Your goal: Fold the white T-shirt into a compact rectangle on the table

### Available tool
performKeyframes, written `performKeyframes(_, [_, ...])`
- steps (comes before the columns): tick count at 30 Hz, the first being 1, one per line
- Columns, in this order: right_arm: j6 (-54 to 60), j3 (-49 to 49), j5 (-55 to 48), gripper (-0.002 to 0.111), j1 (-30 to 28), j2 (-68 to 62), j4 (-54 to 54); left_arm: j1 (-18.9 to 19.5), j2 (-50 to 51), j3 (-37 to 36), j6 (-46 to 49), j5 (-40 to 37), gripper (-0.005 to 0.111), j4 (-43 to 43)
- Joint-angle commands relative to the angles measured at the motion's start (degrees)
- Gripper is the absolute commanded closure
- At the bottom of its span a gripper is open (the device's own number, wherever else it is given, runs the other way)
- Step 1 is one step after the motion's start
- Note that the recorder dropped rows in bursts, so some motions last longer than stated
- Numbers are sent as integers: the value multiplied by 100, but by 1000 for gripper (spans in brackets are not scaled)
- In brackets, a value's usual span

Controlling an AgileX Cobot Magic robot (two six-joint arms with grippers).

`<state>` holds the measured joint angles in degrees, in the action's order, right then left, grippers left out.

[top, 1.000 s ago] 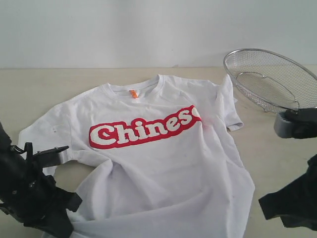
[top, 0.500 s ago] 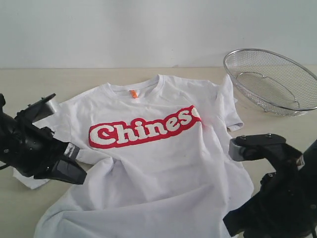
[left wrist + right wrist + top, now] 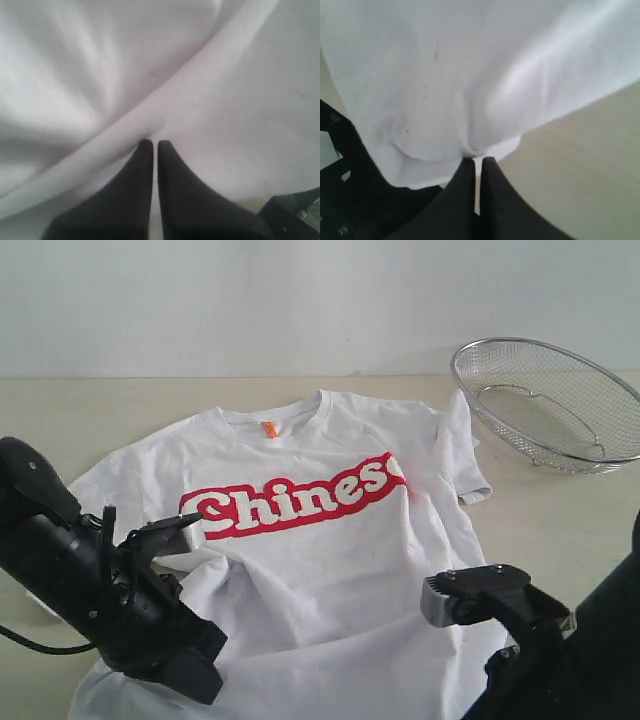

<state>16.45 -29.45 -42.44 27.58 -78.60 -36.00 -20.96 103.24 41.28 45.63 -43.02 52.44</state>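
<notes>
A robot lab bench is what's being shown. A bare pale table (image 3: 560,530) is set against a blank white wall (image 3: 300,300). A black left arm (image 3: 100,600) is seen at seven o'clock, cable (image 3: 40,647) trailing, and a right arm (image 3: 540,640) at five. A white T-shirt (image 3: 330,540) is spread at centre, and a wire basket (image 3: 545,400) is parked at two o'clock.

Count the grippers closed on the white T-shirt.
2. The left gripper pinches a raised ridge of the white T-shirt; the right gripper pinches its edge beside bare table. Neither is hidden.
</notes>
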Motion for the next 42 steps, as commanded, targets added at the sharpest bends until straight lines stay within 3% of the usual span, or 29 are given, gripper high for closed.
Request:
performKeyframes(1, [-301,29,474,108,506,12,-74,-33,211,5,-403,513,102,-439])
performKeyframes(7, [-449,29,504,108,556,0,-74,-33,224,5,-1572,768,102,-1792])
performKeyframes(19, [-178,-468,689,108,556,-973,-74,100,224,5,-2419,854,102,-2558])
performKeyframes(34, [60,-664,748,108,565,-2066,-35,269,224,5,-2443,831,102,-2574])
performKeyframes(42, [-2338,-654,-212,108,565,-2043,2256,269,224,5,-2443,831,102,-2535])
